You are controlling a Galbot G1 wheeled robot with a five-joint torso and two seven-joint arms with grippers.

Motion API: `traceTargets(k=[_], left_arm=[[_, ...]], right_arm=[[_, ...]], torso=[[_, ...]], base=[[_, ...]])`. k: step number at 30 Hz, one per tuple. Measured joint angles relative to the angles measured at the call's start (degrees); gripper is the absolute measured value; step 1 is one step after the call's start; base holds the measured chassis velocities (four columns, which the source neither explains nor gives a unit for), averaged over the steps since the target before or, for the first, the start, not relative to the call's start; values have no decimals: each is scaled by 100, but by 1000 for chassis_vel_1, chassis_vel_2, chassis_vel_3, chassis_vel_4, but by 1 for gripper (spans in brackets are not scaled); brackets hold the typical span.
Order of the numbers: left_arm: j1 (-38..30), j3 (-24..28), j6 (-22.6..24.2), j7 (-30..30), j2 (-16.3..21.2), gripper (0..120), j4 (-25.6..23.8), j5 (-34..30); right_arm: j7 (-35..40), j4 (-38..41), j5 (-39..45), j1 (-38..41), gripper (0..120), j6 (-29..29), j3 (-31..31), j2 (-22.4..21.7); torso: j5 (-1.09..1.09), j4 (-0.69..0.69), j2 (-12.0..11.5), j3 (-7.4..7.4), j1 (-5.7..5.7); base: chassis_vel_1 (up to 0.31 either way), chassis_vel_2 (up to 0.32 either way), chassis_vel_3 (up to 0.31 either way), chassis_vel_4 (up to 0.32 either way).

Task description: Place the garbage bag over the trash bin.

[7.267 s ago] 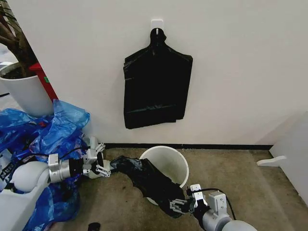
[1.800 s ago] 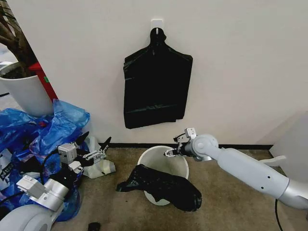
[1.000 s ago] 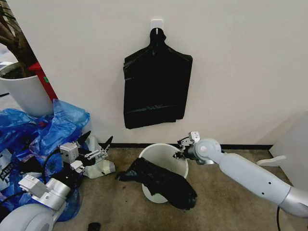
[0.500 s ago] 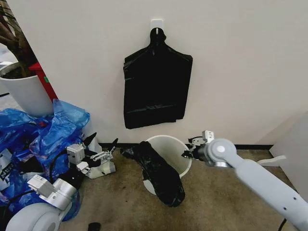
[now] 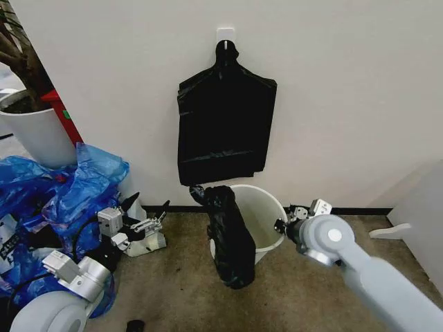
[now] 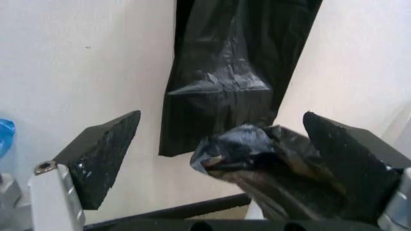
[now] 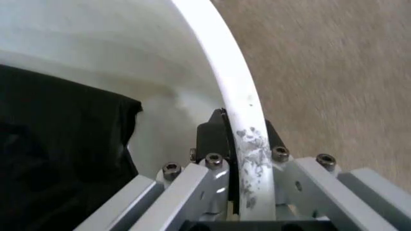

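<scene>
- On my far left sit the plant pot (image 5: 31, 135) and a heap of blue plastic bags (image 5: 66, 200), none of it part of the job.
- My left gripper (image 5: 147, 223) rests low by the blue bags with its fingers spread wide and nothing between them; the left wrist view confirms the gap, looking through it at the garbage bag's bunched top.
- On the wall above hangs a flat black bundle (image 5: 223, 124) from a hook; I am leaving it alone.
- The garbage bag (image 5: 228, 232) is draped over the left side of the trash bin's rim, its bulk hanging down outside to the floor, with some lying inside.
- The trash bin (image 5: 266, 225) stands tilted near the wall, mouth turned partly toward me.
- My right gripper (image 5: 291, 221) is on the bin's right edge; the right wrist view shows what the head view cannot: the fingers (image 7: 215, 139) clamped across the rolled rim (image 7: 241, 115), one inside, one outside.
- My judgement: I am steadying and positioning the bin, and the bag is not yet opened over it.
- The next move likely calls for the right gripper to open and let go of the bin's rim while the left stays where it is.
</scene>
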Motion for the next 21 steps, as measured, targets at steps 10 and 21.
traceTargets(k=[10, 21], left_arm=[[-62, 161, -4, 55, 104, 100, 18, 33], [101, 35, 3, 23, 68, 100, -136, 162]], right_arm=[[438, 272, -1445, -431, 0, 1053, -722, 546], [612, -319, -2149, -555, 0, 1205, -816, 1012]], torso=[[1, 1, 0, 0, 0], [1, -1, 0, 1, 0]], base=[[0, 0, 0, 0], [0, 0, 0, 0]])
